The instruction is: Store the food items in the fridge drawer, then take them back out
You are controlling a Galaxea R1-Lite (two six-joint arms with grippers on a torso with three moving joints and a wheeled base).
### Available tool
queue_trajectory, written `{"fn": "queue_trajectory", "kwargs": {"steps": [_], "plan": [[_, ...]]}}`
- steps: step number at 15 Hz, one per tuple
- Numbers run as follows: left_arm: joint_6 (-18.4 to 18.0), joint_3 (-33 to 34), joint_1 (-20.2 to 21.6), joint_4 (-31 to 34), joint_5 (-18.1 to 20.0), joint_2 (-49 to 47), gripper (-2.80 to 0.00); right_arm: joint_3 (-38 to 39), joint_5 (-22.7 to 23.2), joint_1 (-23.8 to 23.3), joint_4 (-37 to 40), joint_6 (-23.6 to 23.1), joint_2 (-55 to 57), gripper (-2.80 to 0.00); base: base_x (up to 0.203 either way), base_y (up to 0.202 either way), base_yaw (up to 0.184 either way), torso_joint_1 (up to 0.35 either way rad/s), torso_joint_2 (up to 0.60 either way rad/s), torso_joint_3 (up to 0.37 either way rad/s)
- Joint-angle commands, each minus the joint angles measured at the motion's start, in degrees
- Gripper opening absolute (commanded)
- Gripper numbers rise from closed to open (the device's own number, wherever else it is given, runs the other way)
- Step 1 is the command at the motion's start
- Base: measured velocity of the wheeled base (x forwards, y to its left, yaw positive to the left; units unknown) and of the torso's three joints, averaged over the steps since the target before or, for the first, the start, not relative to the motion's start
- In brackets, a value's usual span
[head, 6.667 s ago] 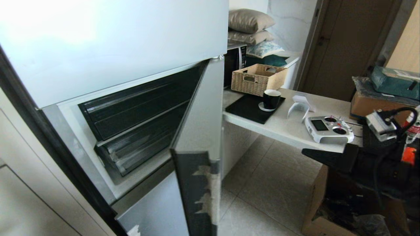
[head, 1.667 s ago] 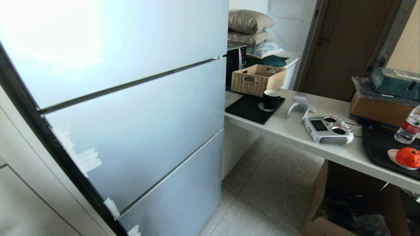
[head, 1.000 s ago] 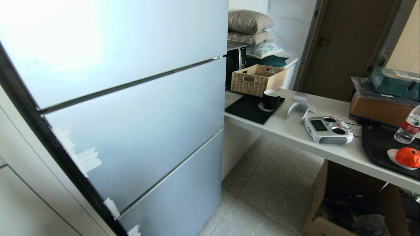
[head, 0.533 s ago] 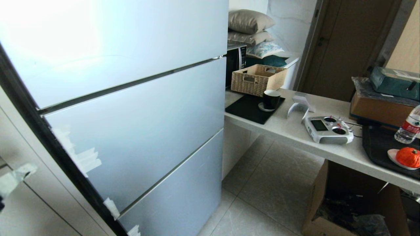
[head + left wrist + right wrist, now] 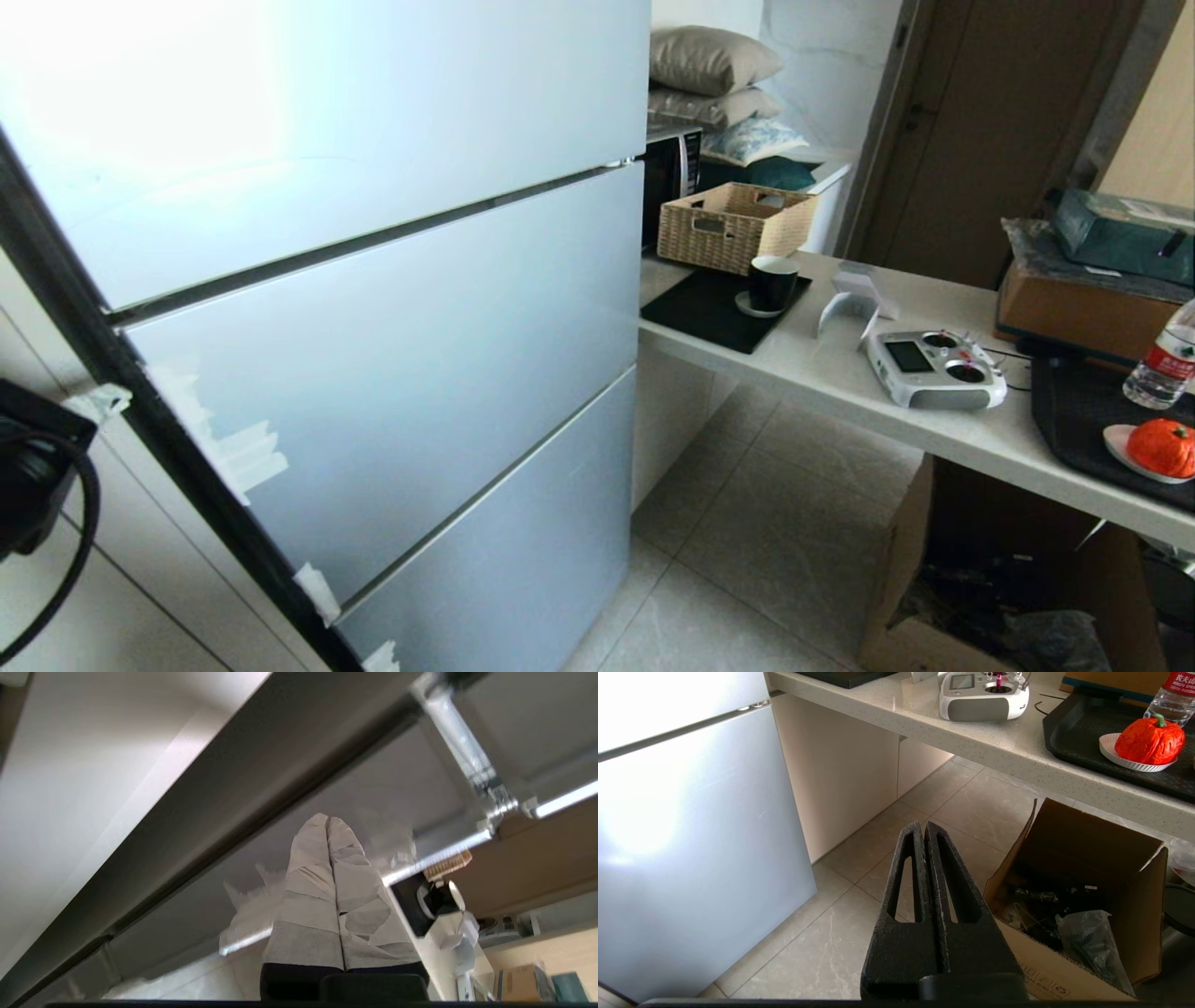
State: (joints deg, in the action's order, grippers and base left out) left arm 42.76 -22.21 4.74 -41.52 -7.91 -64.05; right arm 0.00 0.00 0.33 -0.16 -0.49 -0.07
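An orange-red ribbed food item [image 5: 1160,446] sits on a small white plate [image 5: 1116,443] on a black tray [image 5: 1074,411], at the counter's right end. It also shows in the right wrist view as the orange food item [image 5: 1149,742]. The pale blue fridge [image 5: 392,345] has all its doors closed, so the fridge drawer is hidden. My left gripper [image 5: 328,820], wrapped in white tape, is shut and empty, raised close to the fridge's left edge. My right gripper [image 5: 923,828] is shut and empty, low over the floor tiles.
On the counter [image 5: 840,383] are a white remote controller [image 5: 936,369], a black mug [image 5: 773,282], a wicker basket [image 5: 733,224] and a water bottle [image 5: 1162,359]. An open cardboard box [image 5: 934,597] stands on the floor under the counter.
The fridge door that stood open several seconds ago is closed and the right arm has left the counter. In the last second the left arm rose into the head view beside the fridge's left edge.
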Motion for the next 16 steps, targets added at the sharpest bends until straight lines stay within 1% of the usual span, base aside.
{"fn": "queue_trajectory", "kwargs": {"steps": [1,2,3,5,6,11,16], "plan": [[0.53,-0.18,0.09,-2.06,-1.51,-2.90,-2.80,0.00,0.00,0.02,-0.02,-0.04,0.07,-2.80,0.000,0.000,0.000,0.000,0.00,0.000],[0.78,-0.20,0.09,-3.53,-3.17,-3.89,-2.80,0.00,0.00,0.02,-0.02,-0.04,0.07,-2.80,0.000,0.000,0.000,0.000,0.00,0.000],[0.86,-0.12,0.09,-4.73,-3.68,-4.79,-2.80,0.00,0.00,0.02,-0.02,-0.04,0.07,-2.80,0.000,0.000,0.000,0.000,0.00,0.000],[1.20,0.33,0.08,-5.41,-3.86,-5.39,-2.80,0.00,0.00,0.02,-0.02,-0.04,0.07,-2.80,0.000,0.000,0.000,0.000,0.00,0.000],[2.62,0.36,-0.36,-5.41,-3.72,-5.54,-2.80,0.00,0.00,0.02,-0.02,-0.04,0.07,-2.80,0.000,0.000,0.000,0.000,0.00,0.000],[4.00,0.80,-4.04,-5.85,-3.22,-5.65,-2.80,0.00,0.00,0.02,-0.02,-0.04,0.07,-2.80,0.000,0.000,0.000,0.000,0.00,0.000],[3.92,1.79,-8.07,-5.85,-3.33,-5.38,-2.80,0.00,0.00,0.02,-0.02,-0.04,0.07,-2.80,0.000,0.000,0.000,0.000,0.00,0.000]]}}
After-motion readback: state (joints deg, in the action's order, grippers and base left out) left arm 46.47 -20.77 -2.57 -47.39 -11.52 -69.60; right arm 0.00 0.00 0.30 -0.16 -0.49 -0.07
